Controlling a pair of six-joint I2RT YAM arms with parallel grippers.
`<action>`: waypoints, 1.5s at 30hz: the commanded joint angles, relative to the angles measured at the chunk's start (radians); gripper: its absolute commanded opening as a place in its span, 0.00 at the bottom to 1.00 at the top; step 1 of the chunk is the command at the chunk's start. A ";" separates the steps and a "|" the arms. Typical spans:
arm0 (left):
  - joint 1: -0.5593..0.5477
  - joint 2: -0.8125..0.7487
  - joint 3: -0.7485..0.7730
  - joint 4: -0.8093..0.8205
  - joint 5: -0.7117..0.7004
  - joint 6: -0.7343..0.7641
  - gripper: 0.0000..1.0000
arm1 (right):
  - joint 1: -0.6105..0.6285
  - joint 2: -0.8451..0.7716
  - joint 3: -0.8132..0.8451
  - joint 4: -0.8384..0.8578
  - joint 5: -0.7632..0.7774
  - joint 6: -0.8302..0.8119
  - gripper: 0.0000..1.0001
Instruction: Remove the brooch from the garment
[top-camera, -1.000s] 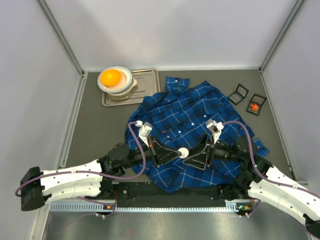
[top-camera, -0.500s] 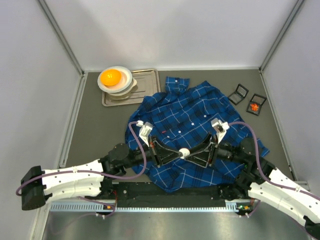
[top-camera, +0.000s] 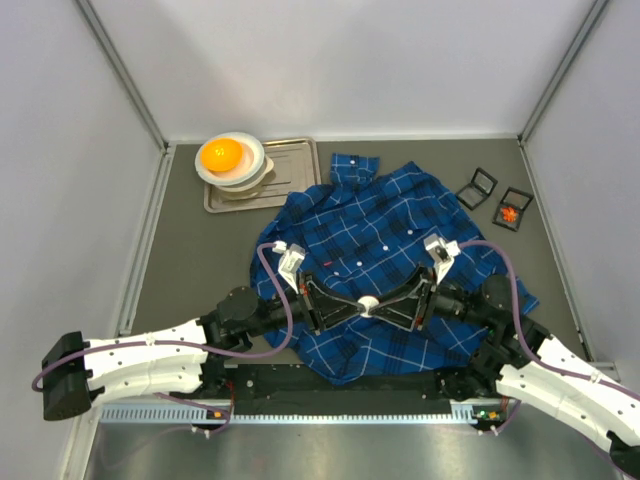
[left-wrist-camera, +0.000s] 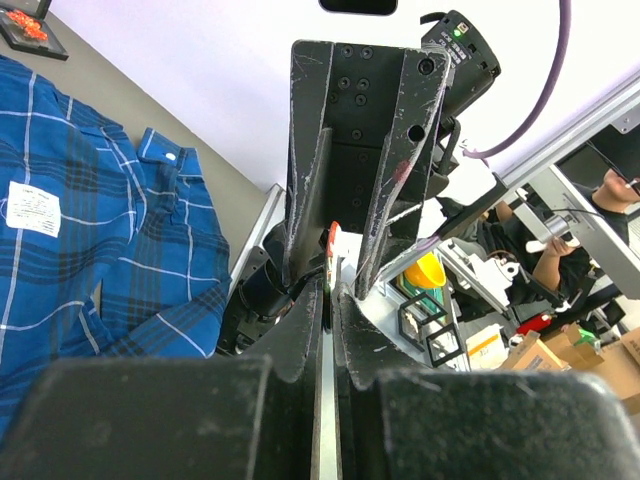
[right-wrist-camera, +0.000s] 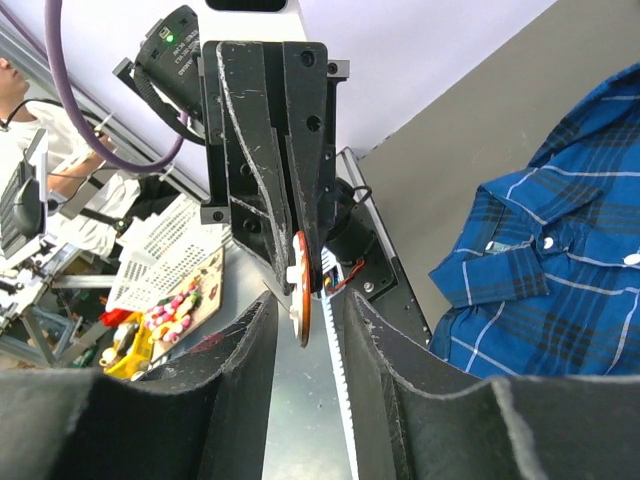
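We see the left gripper (left-wrist-camera: 327, 300) pinched shut on the round white-and-orange brooch (top-camera: 367, 305) above the near half of the dark-blue plaid shirt (top-camera: 380, 220); the right gripper (right-wrist-camera: 305, 310) flanks it, fingers parted. Far left, a white bowl (top-camera: 254, 160) holds an orange ball (top-camera: 221, 154); far right, a small black box (top-camera: 521, 197) holds an orange piece (top-camera: 509, 213).

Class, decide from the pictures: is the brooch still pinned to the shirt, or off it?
Off: the left end effector pinches the brooch above the shirt, and no fabric clings to it.
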 joint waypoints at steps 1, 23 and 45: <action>0.002 -0.010 0.009 0.034 -0.010 -0.004 0.00 | -0.006 0.004 0.012 0.062 0.008 0.017 0.34; 0.002 -0.031 0.020 -0.002 -0.084 -0.016 0.00 | -0.006 -0.013 -0.030 0.091 0.003 0.049 0.48; 0.002 -0.025 0.040 -0.041 -0.078 -0.016 0.00 | -0.006 0.064 -0.003 0.153 0.011 0.041 0.36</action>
